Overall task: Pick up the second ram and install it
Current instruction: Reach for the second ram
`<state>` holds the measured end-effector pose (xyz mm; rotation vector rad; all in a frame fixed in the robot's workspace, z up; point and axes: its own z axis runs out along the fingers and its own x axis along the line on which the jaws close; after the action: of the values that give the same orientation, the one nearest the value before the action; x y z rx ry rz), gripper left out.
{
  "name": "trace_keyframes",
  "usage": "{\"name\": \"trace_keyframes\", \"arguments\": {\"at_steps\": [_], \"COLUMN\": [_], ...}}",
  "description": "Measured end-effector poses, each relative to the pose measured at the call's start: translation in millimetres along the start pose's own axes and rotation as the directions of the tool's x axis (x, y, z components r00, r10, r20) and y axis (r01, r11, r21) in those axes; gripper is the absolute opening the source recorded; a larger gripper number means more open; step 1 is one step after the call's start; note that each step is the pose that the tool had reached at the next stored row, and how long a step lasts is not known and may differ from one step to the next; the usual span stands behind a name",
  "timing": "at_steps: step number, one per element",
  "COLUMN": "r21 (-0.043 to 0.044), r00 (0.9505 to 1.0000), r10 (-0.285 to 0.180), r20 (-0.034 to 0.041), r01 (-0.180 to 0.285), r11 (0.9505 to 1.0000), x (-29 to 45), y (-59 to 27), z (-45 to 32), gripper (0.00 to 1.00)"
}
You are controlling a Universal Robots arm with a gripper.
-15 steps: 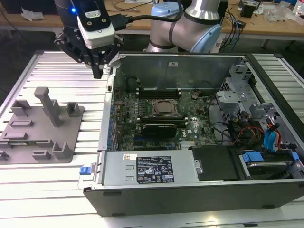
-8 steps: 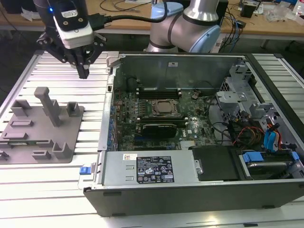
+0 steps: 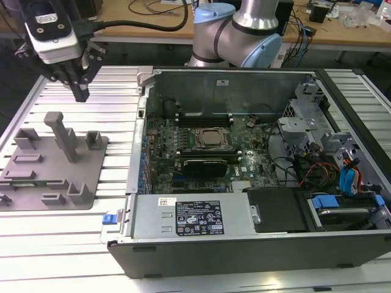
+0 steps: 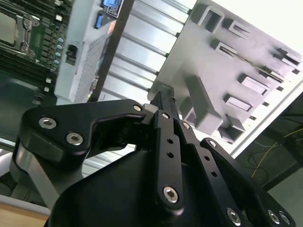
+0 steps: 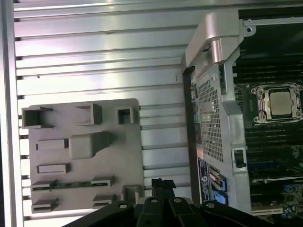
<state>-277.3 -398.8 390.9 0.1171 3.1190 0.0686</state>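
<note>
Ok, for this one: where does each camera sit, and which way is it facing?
Exterior view: off the arm, looking down over the open grey metal computer case and flat grey plastic tray; the blue-grey robot arm and black tool show.
First wrist view: on the wrist, facing straight down at the tray and case wall; the tool's tip shows.
Second wrist view: on the wrist, looking obliquely along the tool at the tray.
Shared: all three show tray and tool.

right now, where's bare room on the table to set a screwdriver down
Free: the silver slatted table's strip between the grey plastic tray and the open black computer case, and the slats on the tray's near side in the exterior view. Crowded: the tray's raised blocks, the case's inside, and by the tray's far edge, where the black gripper hangs.
</note>
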Motion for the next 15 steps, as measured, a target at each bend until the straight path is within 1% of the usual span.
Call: {"name": "trace_keyframes", "arguments": {"at_steps": [1, 2, 3, 5, 9, 11, 12, 14, 15], "r21": [0.0000, 0.0000, 0.0000, 0.0000, 0.0000, 0.0000, 0.0000, 0.0000, -0.0001], "r00": [1.0000, 1.0000, 1.0000, 1.0000, 1.0000, 1.0000, 1.0000, 1.0000, 1.0000], "r10": [0.000, 0.000, 0.000, 0.000, 0.000, 0.000, 0.000, 0.000, 0.000], "r20": [0.0000, 0.0000, 0.0000, -0.0001, 0.0000, 0.0000, 0.0000, 0.0000, 0.0001], "r01": [0.000, 0.000, 0.000, 0.000, 0.000, 0.000, 0.000, 0.000, 0.000], "r11": [1.0000, 1.0000, 1.0000, 1.0000, 1.0000, 1.0000, 1.0000, 1.0000, 1.0000], "x": [4.4, 7.2, 12.3, 18.7, 41.6, 48.7, 54.5, 60.2, 64.4], "y": [-0.4, -0.6, -1.0, -1.5, -3.3, -3.8, -4.3, -4.7, -5.1], "z": [0.5, 0.7, 1.2, 1.7, 3.3, 3.7, 3.9, 4.2, 4.4], "gripper": [0.08, 0.08, 0.08, 0.08, 0.08, 0.08, 0.08, 0.08, 0.08]}}
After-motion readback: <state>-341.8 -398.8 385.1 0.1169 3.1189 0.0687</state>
